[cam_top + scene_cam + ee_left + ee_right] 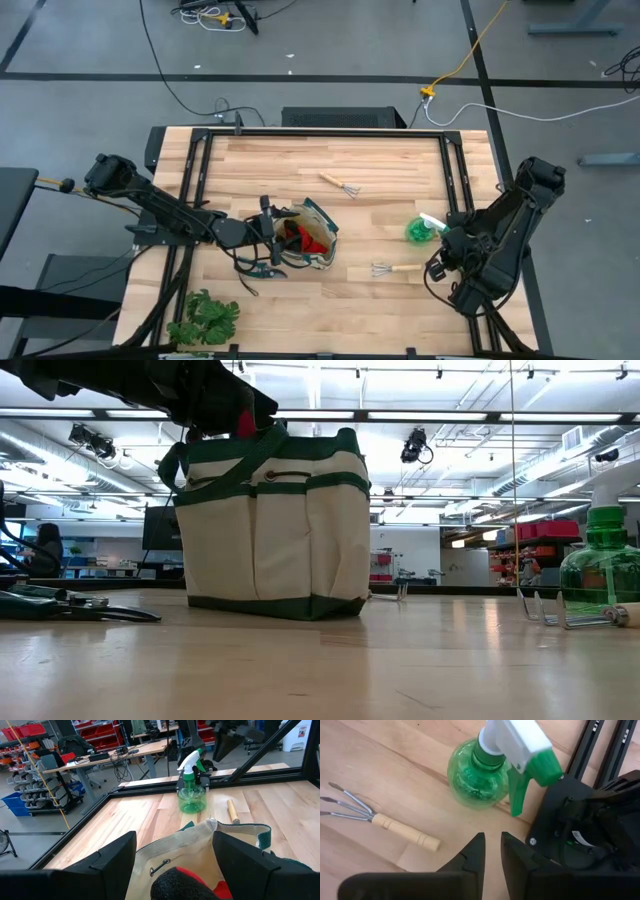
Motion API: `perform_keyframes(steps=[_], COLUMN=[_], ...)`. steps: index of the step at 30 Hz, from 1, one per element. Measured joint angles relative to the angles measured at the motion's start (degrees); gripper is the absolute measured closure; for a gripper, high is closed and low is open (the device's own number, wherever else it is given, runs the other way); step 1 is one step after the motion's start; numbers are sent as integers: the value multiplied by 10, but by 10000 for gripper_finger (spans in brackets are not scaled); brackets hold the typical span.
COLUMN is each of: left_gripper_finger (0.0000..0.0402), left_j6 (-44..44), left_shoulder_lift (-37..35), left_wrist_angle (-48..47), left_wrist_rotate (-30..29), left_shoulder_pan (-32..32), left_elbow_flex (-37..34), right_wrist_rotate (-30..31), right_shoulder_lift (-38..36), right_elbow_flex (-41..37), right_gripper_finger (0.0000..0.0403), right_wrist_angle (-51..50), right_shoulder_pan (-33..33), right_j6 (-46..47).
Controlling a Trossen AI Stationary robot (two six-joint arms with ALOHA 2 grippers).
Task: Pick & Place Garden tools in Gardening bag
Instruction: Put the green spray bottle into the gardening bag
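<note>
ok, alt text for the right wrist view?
A translucent green plastic spray bottle with a white nozzle stands on the pale wood table, beyond the right tool, whose dark fingers are nearly together and hold nothing. A wooden-handled metal hand rake lies flat beside the bottle.

Bright, even overhead light; soft shadows.

The table (330,160) was pale, smooth planked wood with a low sheen. The bag (275,525) was matt beige canvas with green cloth trim. The bottle (479,780) was glossy clear green plastic with a white nozzle. The rake (375,817) had shiny metal tines and a light wooden handle.
</note>
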Motion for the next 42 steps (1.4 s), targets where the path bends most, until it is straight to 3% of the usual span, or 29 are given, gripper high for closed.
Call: perform_keyframes(steps=[7,16,23,42], left_gripper_finger=[131,131,131,131], left_j6=[0,0,0,0], left_shoulder_lift=[0,0,0,0], left_wrist_angle=[0,0,0,-4], left_wrist_rotate=[0,0,0,0], left_shoulder_pan=[0,0,0,0], left_elbow_flex=[0,0,0,0], right_wrist_rotate=[0,-6,25,26], right_shoulder_lift=[0,0,0,0], right_elbow_flex=[-15,-48,-48,-95], right_gripper_finger=[327,261,222,217], right_wrist_angle=[1,4,10,5], right_shoulder_pan=[0,0,0,-29], right_j6=[2,22,12,26])
